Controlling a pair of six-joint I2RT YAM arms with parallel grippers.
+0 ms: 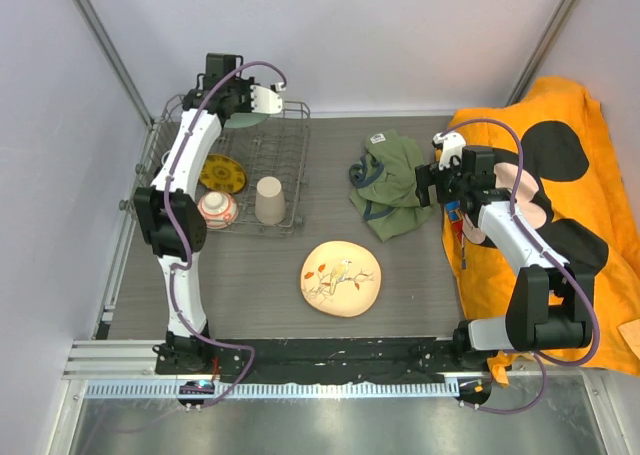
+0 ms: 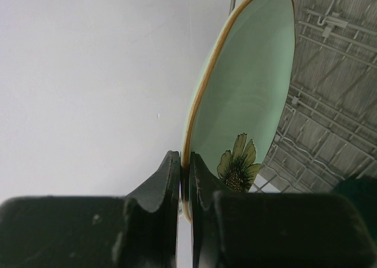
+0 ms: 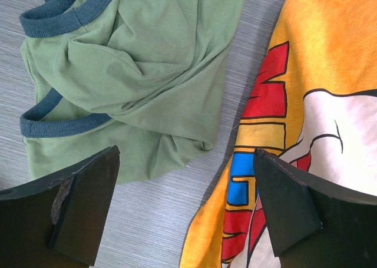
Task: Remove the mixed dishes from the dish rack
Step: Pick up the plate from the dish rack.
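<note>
The grey wire dish rack (image 1: 285, 160) stands at the far left of the table. My left gripper (image 1: 258, 103) is shut on the rim of the pale green plate (image 2: 247, 97), which I hold lifted above the rack's far end (image 1: 243, 120). In the rack lie the small yellow patterned plate (image 1: 221, 173), the red-and-white patterned bowl (image 1: 218, 209) and the beige cup (image 1: 269, 200). The cream floral plate (image 1: 341, 277) lies on the table in front of the rack. My right gripper (image 1: 428, 185) is open and empty over the table by the olive-green garment (image 3: 135, 73). The dark green mug is only partly in view.
The olive-green garment (image 1: 392, 182) lies crumpled mid-table. An orange printed cloth (image 1: 570, 195) covers the right side, its edge under my right gripper (image 3: 265, 162). White walls close the back and sides. The rack's wire floor (image 2: 330, 103) shows behind the green plate.
</note>
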